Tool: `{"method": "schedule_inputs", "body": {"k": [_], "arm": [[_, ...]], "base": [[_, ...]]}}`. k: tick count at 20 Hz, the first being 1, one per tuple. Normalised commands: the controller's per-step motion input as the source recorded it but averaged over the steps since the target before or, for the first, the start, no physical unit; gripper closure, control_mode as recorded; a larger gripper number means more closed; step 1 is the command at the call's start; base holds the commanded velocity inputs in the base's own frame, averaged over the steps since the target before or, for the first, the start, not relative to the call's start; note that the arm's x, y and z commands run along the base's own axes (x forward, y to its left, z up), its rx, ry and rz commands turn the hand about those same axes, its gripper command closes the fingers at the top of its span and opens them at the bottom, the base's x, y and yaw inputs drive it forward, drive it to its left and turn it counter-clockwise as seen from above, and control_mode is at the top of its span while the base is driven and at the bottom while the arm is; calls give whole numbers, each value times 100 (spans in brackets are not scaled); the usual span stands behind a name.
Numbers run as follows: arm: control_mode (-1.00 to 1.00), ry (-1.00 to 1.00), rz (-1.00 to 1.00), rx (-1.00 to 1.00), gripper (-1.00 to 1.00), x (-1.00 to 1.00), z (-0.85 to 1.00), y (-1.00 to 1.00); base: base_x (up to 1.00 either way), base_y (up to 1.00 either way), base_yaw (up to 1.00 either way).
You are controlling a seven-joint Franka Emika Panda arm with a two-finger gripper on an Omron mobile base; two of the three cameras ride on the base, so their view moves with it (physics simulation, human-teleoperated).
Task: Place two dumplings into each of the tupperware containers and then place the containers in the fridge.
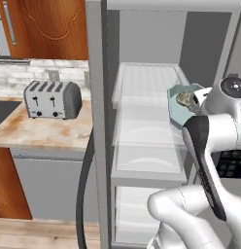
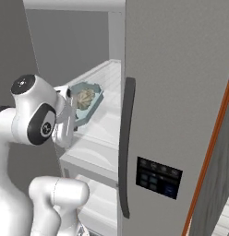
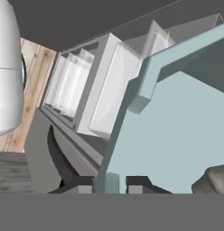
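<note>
Gripper (image 3: 112, 186) narrow, clamped on rim of tupperware container (image 3: 177, 135); in hand view the two dark finger tips (image 3: 136, 182) sit either side of the tray's thin wall, w/ the wall pinched between. Container is pale blue-grey, opaque, cut-off corners.

Dumpling (image 3: 213, 178) lies inside container, grey-beige, mottled, at the edge of hand view. In left base view the container (image 1: 178, 104) is held up tilted, w/ dumplings (image 1: 185, 99) in it as a lumpy cluster; count not clear. Same in right base view: container (image 2: 88, 103) w/ dumplings (image 2: 85, 97), just ahead of the arm's white wrist.

Relative to fridge (image 1: 142, 121): container is inside the open compartment, at its right side in left base view, just above the upper translucent shelf (image 1: 146, 85). Cannot tell if it touches shelf. Pale drawers (image 1: 142, 155) below the container. In hand view the shelves & drawers appear rolled sideways beyond the tray's rim.

Fridge door (image 2: 181, 115) stands closed to right of container in right base view; thick, grey, w/ long dark handle (image 2: 125, 147) & a small dark control panel (image 2: 158, 177).

Left of fridge: counter (image 1: 44, 131) w/ silver toaster (image 1: 52, 99), well apart from container. Wood cabinet (image 1: 49, 29) above it.
</note>
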Motion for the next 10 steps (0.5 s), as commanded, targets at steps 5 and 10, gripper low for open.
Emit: {"method": "schedule_inputs", "body": {"k": [5,10], "arm": [[-100,19,-7,-2,100,90,17,-1],[-100,13,-8,0,100,92,0,-20]], "base": [[0,0,0],[0,0,0]]}}
